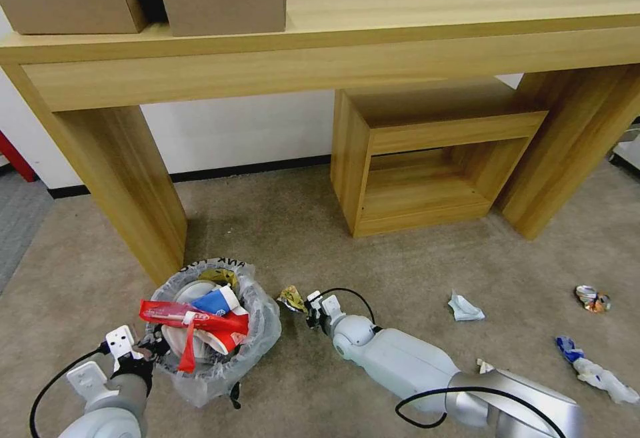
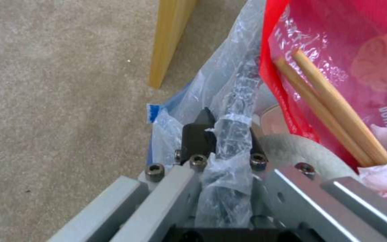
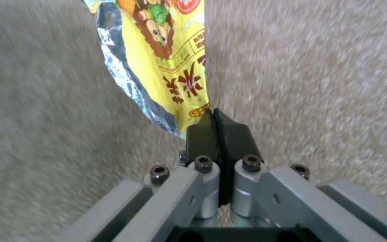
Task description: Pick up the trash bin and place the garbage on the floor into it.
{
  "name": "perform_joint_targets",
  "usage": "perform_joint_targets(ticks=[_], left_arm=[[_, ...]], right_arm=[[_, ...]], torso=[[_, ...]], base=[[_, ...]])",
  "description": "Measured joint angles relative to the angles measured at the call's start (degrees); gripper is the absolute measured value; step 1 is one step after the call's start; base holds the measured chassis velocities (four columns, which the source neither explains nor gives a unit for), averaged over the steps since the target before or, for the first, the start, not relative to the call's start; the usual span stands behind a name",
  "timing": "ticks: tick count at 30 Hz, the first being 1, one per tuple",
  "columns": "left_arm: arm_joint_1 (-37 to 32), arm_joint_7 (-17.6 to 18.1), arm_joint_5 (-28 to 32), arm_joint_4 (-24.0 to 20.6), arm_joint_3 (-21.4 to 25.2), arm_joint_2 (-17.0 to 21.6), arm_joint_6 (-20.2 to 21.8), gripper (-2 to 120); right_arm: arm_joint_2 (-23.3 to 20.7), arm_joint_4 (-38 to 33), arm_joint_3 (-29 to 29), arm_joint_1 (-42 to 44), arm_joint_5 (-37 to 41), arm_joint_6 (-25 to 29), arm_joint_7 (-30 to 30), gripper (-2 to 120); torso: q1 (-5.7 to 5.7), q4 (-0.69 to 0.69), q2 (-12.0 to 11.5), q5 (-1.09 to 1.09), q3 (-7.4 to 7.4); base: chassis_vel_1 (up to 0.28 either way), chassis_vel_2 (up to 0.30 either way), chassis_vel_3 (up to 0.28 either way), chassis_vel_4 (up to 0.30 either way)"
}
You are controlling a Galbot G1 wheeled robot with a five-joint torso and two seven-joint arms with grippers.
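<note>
My left gripper (image 2: pixel 227 134) pinches the trash bin (image 1: pixel 207 365) rim near left; my right gripper (image 3: pixel 220 126) clamps a light, crinkly yellow wrapper (image 3: pixel 166 64) by its edge just right of it.

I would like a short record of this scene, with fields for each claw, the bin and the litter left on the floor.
left claw: shut on the rim of the trash bin
trash bin: small round bin with clear plastic liner, on the carpet, holding red wrapper and cups
right claw: shut on yellow snack wrapper, beside the bin
floor litter: crumpled white paper, crushed can
</note>
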State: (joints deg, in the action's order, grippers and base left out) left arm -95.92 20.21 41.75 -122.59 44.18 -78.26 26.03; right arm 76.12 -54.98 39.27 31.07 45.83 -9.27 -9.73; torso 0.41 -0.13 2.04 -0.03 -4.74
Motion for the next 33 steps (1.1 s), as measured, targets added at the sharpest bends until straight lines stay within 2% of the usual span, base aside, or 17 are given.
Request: perform_joint_targets(ticks=[3,4,7,8,11,16,19,20,24,26,29,30,33], left_arm=[[0.3,0.1,0.0,0.6,0.1,0.3,0.0,0],[0.3,0.1,0.0,0.6,0.1,0.3,0.0,0],[0.6,0.2,0.1,0.6,0.0,0.4,0.3,0],[0.6,0.2,0.1,0.6,0.0,0.4,0.3,0],[0.5,0.3,0.2,0.6,-0.1,0.7,0.5,0],[0.4,0.3,0.2,0.6,-0.1,0.8,0.7,0],[0.5,0.3,0.3,0.4,-0.3,0.9,0.8,0],[0.5,0.3,0.3,0.4,-0.3,0.9,0.8,0],[0.4,0.4,0.4,0.0,-0.3,1.1,1.1,0],[0.4,0.4,0.4,-0.1,-0.3,1.2,1.1,0],[0.2,0.5,0.5,-0.7,-0.4,1.2,1.4,0],[0.2,0.5,0.5,-0.7,-0.4,1.2,1.4,0],[0.3,0.5,0.5,-1.1,-0.5,1.1,1.5,0]], right_arm=[[-4.3,-7.3,-2.1,1.1,2.3,-0.1,-1.4,0],[-4.3,-7.3,-2.1,1.1,2.3,-0.1,-1.4,0],[-11.0,-16.0,-5.0,2.1,4.3,0.6,-2.0,0],[-11.0,-16.0,-5.0,2.1,4.3,0.6,-2.0,0],[-17.5,-23.7,-8.7,3.0,5.4,4.4,-1.3,0],[-20.3,-27.4,-10.9,3.4,5.4,9.7,2.0,0],[-21.7,-29.4,-12.0,3.2,4.5,15.6,7.1,0],[-21.7,-29.4,-12.0,3.2,4.5,15.6,7.1,0],[-23.8,-34.8,-12.0,2.1,6.1,20.9,14.6,0],[-24.1,-35.8,-11.8,1.8,6.6,21.7,15.7,0],[-25.8,-42.0,-8.6,-1.2,9.3,24.4,21.6,0],[-25.8,-42.0,-8.6,-1.2,9.3,24.4,21.6,0],[-27.2,-47.3,-2.7,-5.0,11.1,24.7,23.0,0]], torso=[[0.00,0.01,0.0,0.02,0.00],[0.00,0.01,0.0,0.02,0.00],[0.00,-0.02,0.0,0.00,0.01],[0.00,-0.02,0.0,0.00,0.01],[0.00,-0.02,0.0,0.00,0.01],[0.00,0.00,0.0,0.00,0.00],[0.00,-0.01,0.0,0.00,0.00],[0.00,-0.01,0.0,0.00,0.00],[0.00,0.00,0.0,0.00,0.00],[0.00,-0.01,0.0,-0.02,0.00],[0.00,-0.01,0.0,-0.02,0.00],[0.00,-0.01,0.0,-0.02,0.00],[0.00,0.00,0.0,-0.01,0.00]], base=[[0.000,0.000,0.000,0.000],[0.000,0.000,0.000,0.000],[0.000,0.000,0.000,0.000],[0.000,0.000,0.000,0.000],[0.000,0.000,0.000,0.000],[0.000,0.000,0.000,0.000],[0.000,0.000,0.000,0.000],[0.000,0.000,0.000,0.000],[0.000,0.000,0.000,0.000],[0.000,0.000,0.000,0.000],[0.000,0.000,0.000,0.000],[0.000,0.000,0.000,0.000],[0.000,0.000,0.000,0.000]])
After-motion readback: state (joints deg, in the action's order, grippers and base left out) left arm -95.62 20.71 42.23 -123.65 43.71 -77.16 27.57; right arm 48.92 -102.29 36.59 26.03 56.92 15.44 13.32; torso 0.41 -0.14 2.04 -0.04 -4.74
